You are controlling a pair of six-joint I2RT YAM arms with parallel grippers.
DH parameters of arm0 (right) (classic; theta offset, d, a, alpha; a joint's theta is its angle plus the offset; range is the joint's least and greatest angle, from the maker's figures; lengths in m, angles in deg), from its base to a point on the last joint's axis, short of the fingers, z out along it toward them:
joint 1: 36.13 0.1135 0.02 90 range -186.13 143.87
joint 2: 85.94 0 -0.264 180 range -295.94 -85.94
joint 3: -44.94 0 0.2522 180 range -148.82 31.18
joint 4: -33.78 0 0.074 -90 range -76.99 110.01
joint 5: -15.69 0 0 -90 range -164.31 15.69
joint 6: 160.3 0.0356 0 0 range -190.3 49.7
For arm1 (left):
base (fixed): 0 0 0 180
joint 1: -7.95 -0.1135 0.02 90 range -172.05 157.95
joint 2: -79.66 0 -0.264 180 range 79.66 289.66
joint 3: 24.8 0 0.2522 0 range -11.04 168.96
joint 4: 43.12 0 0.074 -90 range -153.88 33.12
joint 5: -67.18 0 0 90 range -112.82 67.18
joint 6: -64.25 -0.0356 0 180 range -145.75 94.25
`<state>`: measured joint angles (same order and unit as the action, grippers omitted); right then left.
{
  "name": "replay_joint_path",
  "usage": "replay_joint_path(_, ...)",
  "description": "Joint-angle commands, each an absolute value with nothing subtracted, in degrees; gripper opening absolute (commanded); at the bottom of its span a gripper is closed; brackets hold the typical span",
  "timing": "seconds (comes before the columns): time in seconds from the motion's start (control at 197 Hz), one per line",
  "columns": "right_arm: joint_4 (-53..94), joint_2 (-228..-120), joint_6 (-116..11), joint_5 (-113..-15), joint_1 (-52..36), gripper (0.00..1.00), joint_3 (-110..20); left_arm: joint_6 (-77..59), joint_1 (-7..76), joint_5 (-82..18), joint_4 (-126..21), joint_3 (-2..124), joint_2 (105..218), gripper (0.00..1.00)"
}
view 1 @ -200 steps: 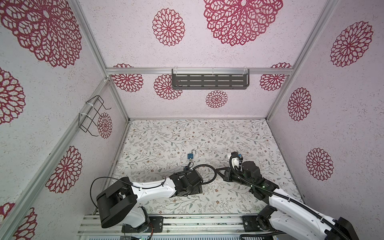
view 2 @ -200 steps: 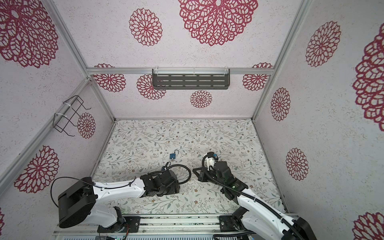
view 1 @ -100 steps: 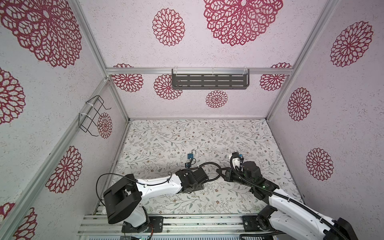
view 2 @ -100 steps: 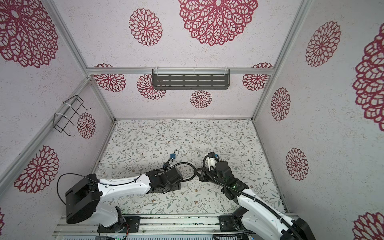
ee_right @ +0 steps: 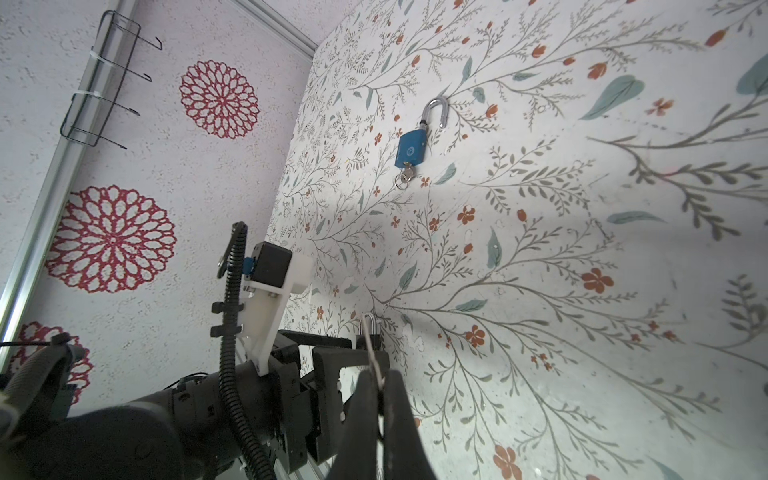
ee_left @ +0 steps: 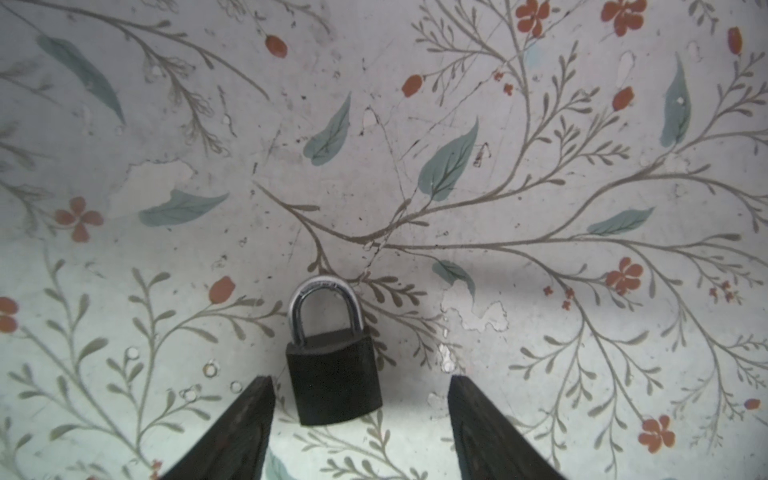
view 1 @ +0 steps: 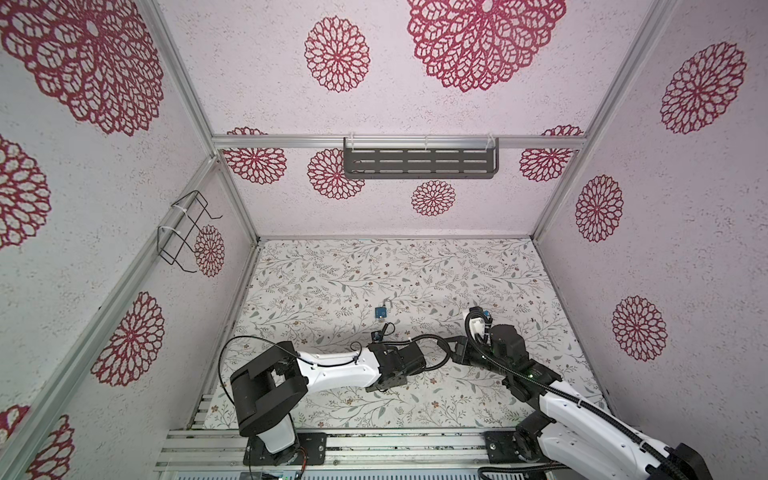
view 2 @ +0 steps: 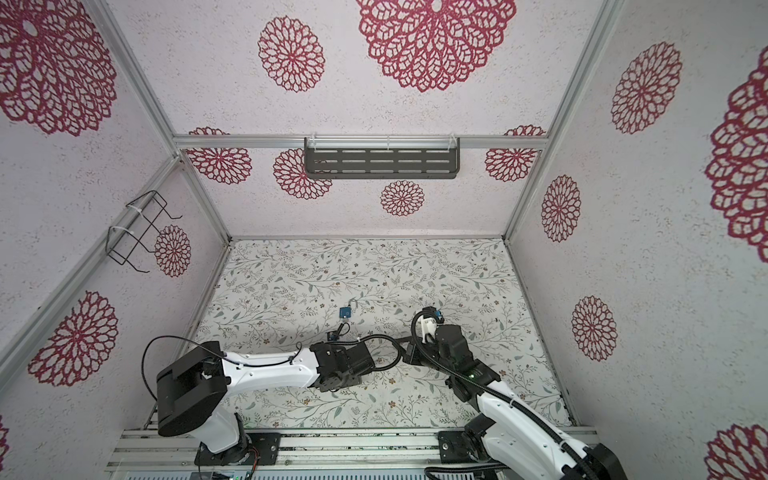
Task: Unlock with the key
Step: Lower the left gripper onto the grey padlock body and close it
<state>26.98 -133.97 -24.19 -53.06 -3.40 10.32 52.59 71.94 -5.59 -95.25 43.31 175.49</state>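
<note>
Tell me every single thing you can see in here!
Blue padlock with open silver shackle: one, blue, lying on the table, away from both grippers.
Small silver key on a ring: one, silver, stuck in the blue padlock's bottom.
Black padlock with closed silver shackle: one, black, on the table between the left gripper's fingers.
Thin silver metal piece: one, silver, pinched by the right gripper; probably a key.
Slotted dark grey shelf: one, grey, back wall.
Black wire rack: one, black, left-hand wall.
Flowery table: one, white with leaves.
Left gripper: one, black, open, not touching the black padlock.
Right gripper: one, black, shut.
</note>
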Motion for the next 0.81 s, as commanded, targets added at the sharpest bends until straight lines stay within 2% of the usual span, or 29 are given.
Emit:
replay_joint_path(0.0, 27.91, -132.67, -24.59, -51.99, -4.16, 0.0, 10.38, 53.91, 72.28, -4.98, -94.8, 43.22, 176.96, 0.69)
replay_joint_path(0.279, 28.23, -132.41, -24.43, -51.3, -5.11, 0.0, 11.05, 55.51, 72.23, -4.63, -95.15, 43.38, 179.14, 0.65)
replay_joint_path(0.805, 30.92, -133.75, -23.12, -49.97, -5.91, 0.0, 11.56, 56.27, 71.41, -5.38, -91.68, 40.72, 178.25, 0.51)
